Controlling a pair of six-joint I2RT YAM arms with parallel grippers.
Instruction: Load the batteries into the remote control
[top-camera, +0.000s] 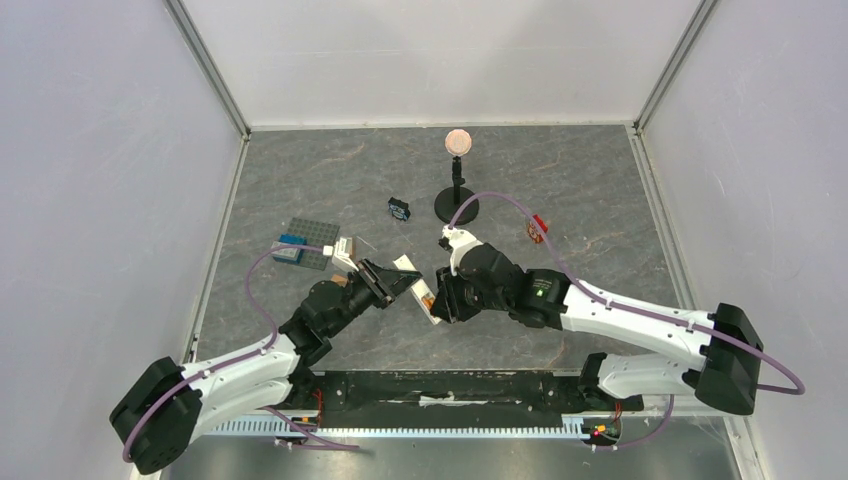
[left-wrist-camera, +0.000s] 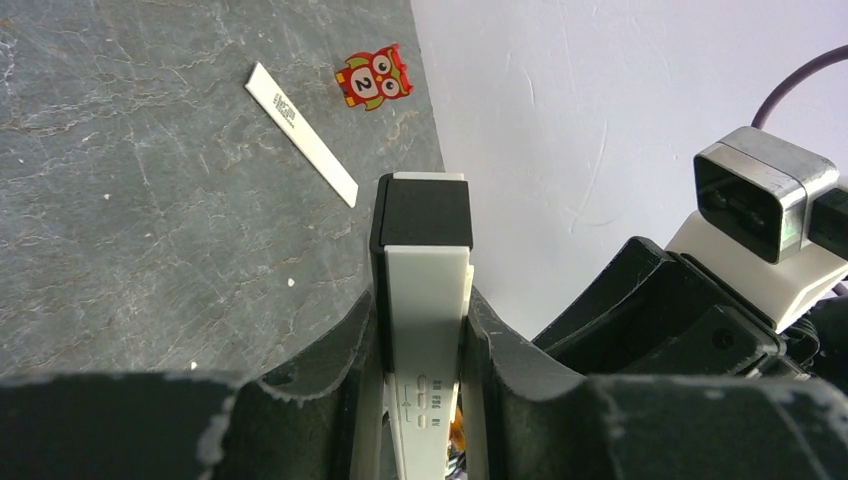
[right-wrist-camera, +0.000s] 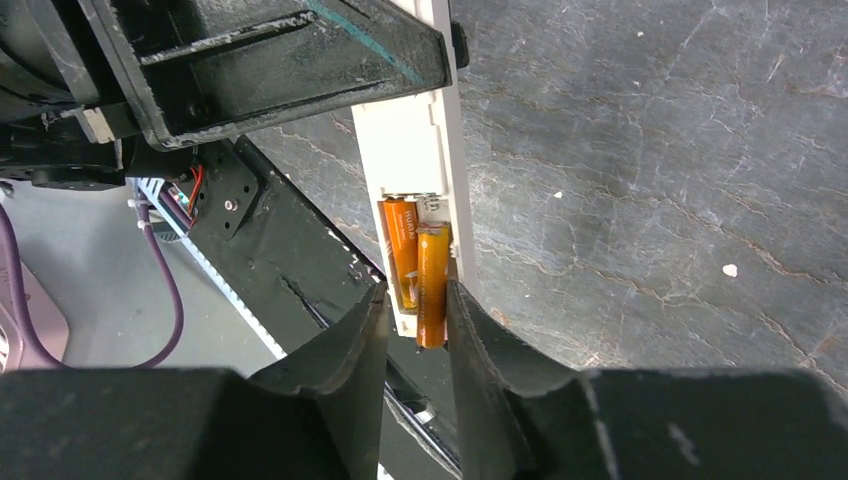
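My left gripper is shut on the white remote control and holds it above the table. In the left wrist view the remote runs up between the jaws, black end on top. The right wrist view shows its open compartment with two orange batteries. One battery lies seated inside. The other lies beside it and sticks out past the remote's end. My right gripper stands slightly open around that end, its right finger against the protruding battery, its left finger apart.
A thin white strip and a red owl tile lie on the table to the right. A black stand with a copper disc, a small black-blue object and a grey studded plate sit further back.
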